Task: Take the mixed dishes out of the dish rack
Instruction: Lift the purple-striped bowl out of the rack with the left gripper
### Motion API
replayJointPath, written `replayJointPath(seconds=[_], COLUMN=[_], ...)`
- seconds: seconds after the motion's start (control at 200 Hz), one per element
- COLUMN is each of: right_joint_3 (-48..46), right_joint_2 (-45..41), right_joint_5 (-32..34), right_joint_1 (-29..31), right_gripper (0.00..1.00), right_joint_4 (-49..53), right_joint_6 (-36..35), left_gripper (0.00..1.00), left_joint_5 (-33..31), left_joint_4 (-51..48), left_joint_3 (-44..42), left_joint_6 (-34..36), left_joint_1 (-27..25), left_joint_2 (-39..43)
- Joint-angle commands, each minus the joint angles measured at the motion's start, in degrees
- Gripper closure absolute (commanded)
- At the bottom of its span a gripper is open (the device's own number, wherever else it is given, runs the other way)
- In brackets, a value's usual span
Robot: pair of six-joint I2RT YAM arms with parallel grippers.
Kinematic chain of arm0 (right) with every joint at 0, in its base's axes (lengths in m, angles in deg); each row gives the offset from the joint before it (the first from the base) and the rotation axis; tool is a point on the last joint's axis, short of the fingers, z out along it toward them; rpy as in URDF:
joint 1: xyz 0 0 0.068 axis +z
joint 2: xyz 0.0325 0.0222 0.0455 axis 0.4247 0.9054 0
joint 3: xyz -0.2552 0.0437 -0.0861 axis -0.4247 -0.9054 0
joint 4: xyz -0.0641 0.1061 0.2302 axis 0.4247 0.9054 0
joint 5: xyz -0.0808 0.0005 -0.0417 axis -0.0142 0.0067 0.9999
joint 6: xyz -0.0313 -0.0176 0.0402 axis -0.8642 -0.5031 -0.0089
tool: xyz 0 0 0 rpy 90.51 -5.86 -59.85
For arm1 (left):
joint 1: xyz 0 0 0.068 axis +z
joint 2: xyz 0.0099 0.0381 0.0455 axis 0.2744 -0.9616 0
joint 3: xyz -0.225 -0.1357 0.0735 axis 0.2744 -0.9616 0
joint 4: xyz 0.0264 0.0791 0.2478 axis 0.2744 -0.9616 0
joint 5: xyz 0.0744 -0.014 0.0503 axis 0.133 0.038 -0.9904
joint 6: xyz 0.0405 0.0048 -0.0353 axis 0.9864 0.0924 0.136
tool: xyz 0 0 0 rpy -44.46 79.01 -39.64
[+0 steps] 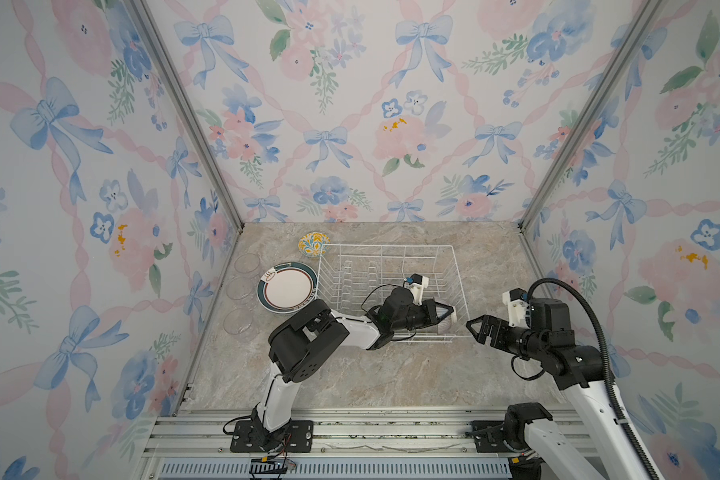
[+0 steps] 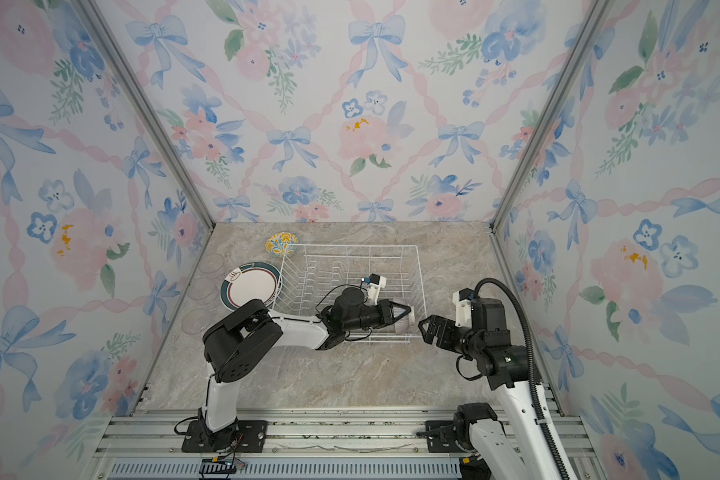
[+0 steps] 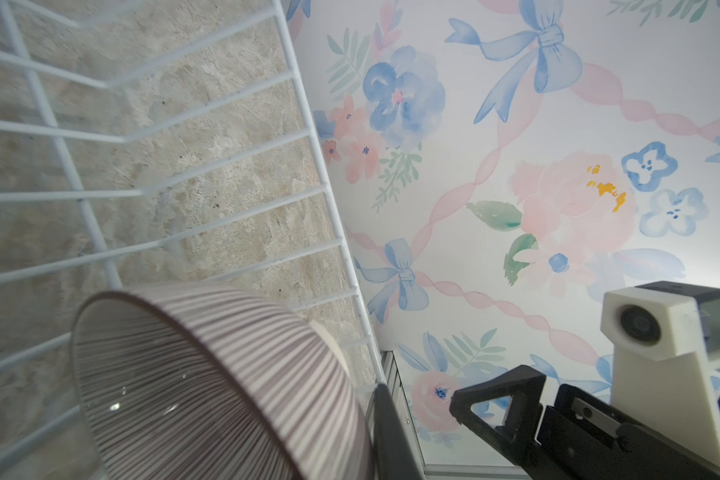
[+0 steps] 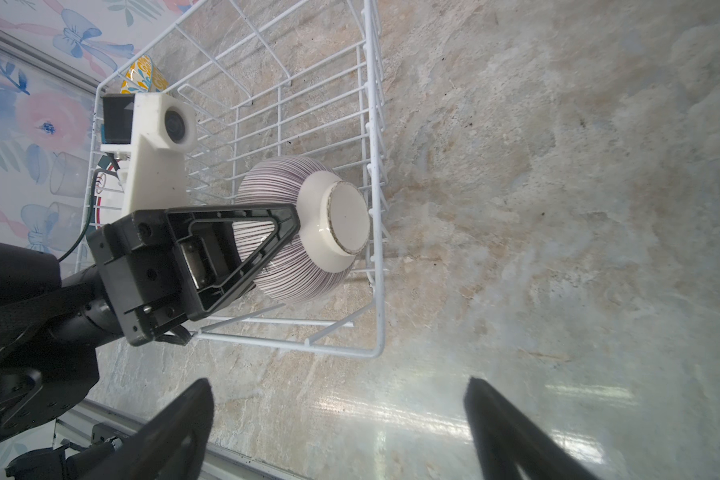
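The white wire dish rack (image 1: pixel 391 246) (image 2: pixel 350 246) stands mid-table. In its near right corner a purplish striped bowl (image 1: pixel 446 325) (image 2: pixel 403 327) (image 4: pixel 308 270) lies tipped, its white base toward the rack's right wall. My left gripper (image 1: pixel 449 311) (image 2: pixel 408 312) reaches into the rack and is shut on the bowl's rim. One finger (image 3: pixel 391 436) (image 4: pixel 267 232) presses the bowl's outer wall (image 3: pixel 225 374); the other is hidden. My right gripper (image 1: pixel 472 326) (image 2: pixel 422 327) (image 4: pixel 337 390) hovers open and empty just outside the rack's near right corner.
Left of the rack lie stacked plates (image 1: pixel 287 286) (image 2: pixel 252 286), the top one with a teal-brown rim. A yellow-blue bowl (image 1: pixel 314 243) (image 2: pixel 281 242) sits at the rack's far left corner. Clear glass cups (image 1: pixel 247 264) (image 1: pixel 238 322) line the left wall.
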Motion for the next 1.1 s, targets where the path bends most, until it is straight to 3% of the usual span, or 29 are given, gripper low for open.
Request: replayJointPath(seconds=[0.0, 0.475, 1.095], right_joint_3=[0.33, 0.17, 2.73], right_joint_2=[-0.46, 0.24, 0.12], right_joint_5=[-0.28, -1.24, -3.09], right_joint_1=[-0.60, -0.58, -0.62], right_gripper=[0.03, 0.03, 0.03], right_joint_4=[1.13, -0.43, -2.72], right_joint_6=[-0.76, -0.24, 1.55], left_gripper=[1.00, 1.00, 1.00], left_joint_5=[-0.14, -1.22, -9.92], left_joint_4=[-5.42, -12.19, -33.69], left_joint_3=[-0.40, 1.51, 6.91], left_joint_6=[1.42, 4.92, 17.31], left_joint_1=[0.62, 0.88, 0.87], left_joint_2=[-1.99, 0.15, 10.11])
